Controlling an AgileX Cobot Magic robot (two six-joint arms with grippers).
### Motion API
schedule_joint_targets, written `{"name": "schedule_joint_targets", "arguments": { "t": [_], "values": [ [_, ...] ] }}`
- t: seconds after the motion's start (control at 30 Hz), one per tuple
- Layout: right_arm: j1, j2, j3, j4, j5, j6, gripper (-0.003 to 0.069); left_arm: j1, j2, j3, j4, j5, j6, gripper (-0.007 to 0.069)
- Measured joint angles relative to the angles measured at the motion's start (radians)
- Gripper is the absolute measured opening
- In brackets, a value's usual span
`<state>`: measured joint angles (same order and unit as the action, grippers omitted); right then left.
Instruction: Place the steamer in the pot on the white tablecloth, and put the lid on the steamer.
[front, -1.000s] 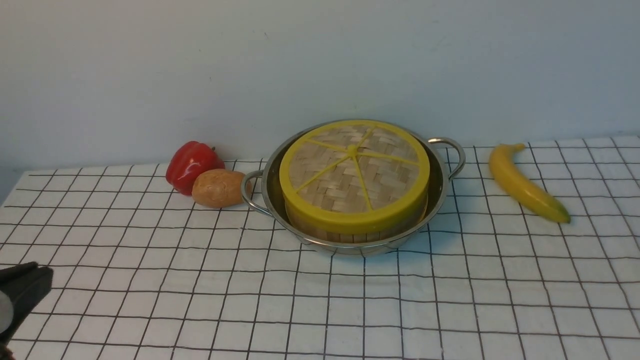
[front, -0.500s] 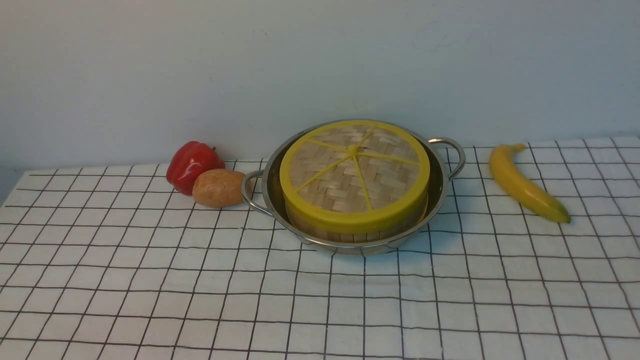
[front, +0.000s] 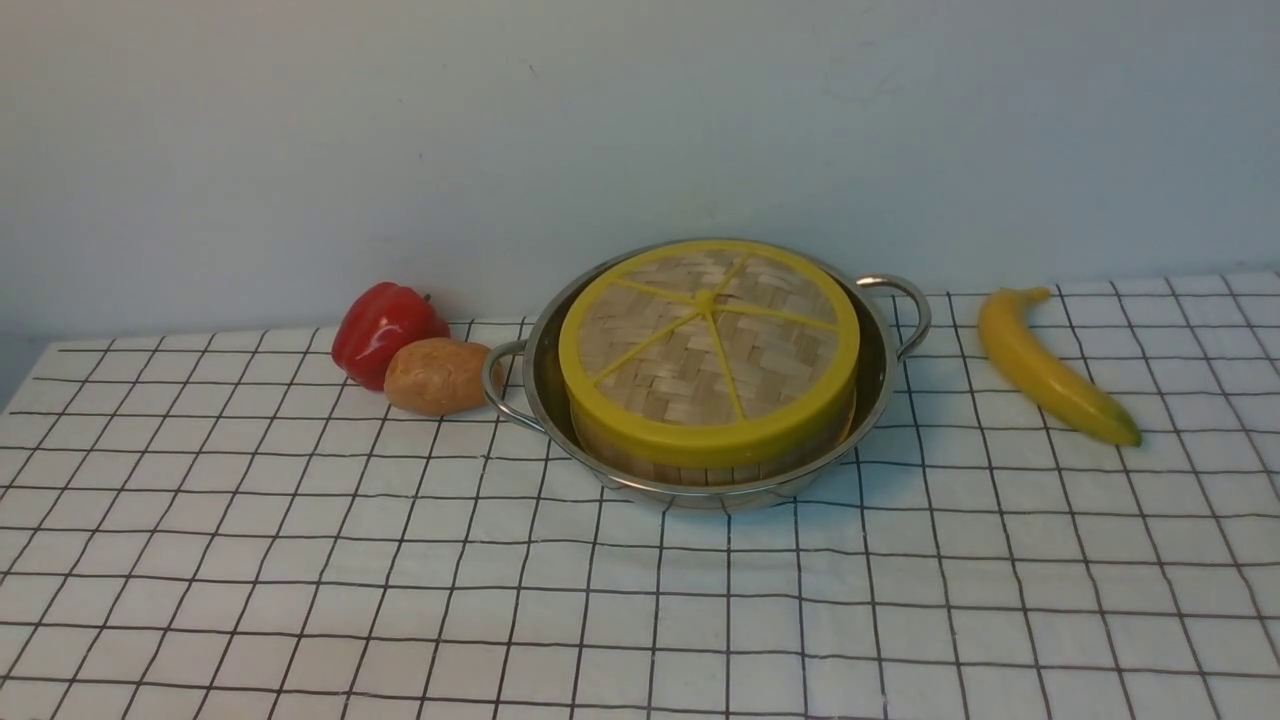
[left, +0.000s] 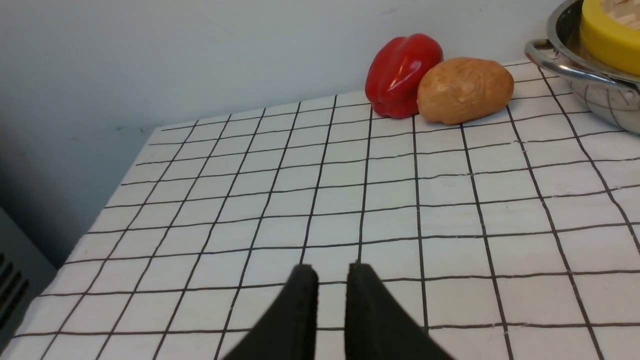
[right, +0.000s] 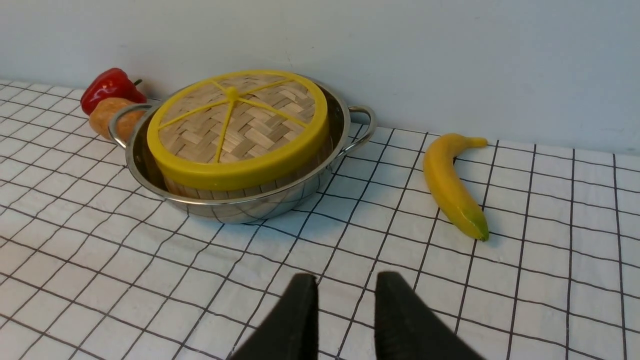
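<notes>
The pot (front: 540, 372) stands on the white tablecloth (front: 400, 600) at the middle back. The steamer (front: 700, 468) sits inside it; only its slatted wall shows, and its contents are hidden. The lid (front: 705, 350) lies flat on top of the steamer. The right wrist view also shows the pot (right: 260, 205), the steamer (right: 225, 189) and the lid (right: 235, 125). Neither gripper shows in the front view. My left gripper (left: 331, 272) is slightly open and empty over bare cloth, well back from the pot (left: 600, 95). My right gripper (right: 346, 280) is open and empty over the cloth in front of the pot.
A red pepper (front: 380, 330) and a potato (front: 437, 375) lie touching by the pot's left handle. A banana (front: 1050, 370) lies to the right of the pot. A wall stands close behind. The table's left edge (left: 75, 240) shows in the left wrist view.
My left gripper was at the lower left corner of the front view one second ago and has since drawn back out of it. The pot, steamer and lid have not moved.
</notes>
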<state>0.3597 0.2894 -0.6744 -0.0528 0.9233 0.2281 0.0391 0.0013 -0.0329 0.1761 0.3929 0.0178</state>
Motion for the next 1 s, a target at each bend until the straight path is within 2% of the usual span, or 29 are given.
{"name": "schedule_joint_targets", "arguments": {
  "t": [0.43, 0.57, 0.7, 0.8, 0.83, 0.9, 1.0],
  "values": [
    [0.000, 0.000, 0.000, 0.000, 0.000, -0.001, 0.0215, 0.000, 0.000, 0.000, 0.000, 0.000, 0.000, 0.0106],
    [-0.002, 0.000, 0.002, -0.034, -0.010, -0.019, 0.0225, 0.000, 0.000, 0.000, 0.000, 0.000, 0.000, 0.0108],
    [-0.059, -0.002, 0.062, -0.092, -0.153, -0.024, 0.0239, 0.000, 0.000, 0.000, 0.000, 0.000, 0.000, 0.0118],
    [-0.137, -0.005, 0.158, -0.131, -0.323, -0.024, 0.0242, 0.000, 0.000, 0.000, 0.000, 0.000, 0.000, 0.0122],
    [-0.149, -0.006, 0.167, -0.133, -0.335, -0.024, 0.0242, 0.000, 0.000, 0.000, 0.000, 0.000, 0.000, 0.0124],
    [-0.225, -0.027, 0.281, -0.139, -0.459, -0.024, 0.0243, 0.000, -0.001, 0.000, 0.000, 0.000, 0.000, 0.0128],
    [-0.294, -0.077, 0.383, -0.136, -0.548, -0.024, 0.0243, 0.000, -0.001, 0.000, 0.000, 0.000, 0.000, 0.0128]
  ]
}}
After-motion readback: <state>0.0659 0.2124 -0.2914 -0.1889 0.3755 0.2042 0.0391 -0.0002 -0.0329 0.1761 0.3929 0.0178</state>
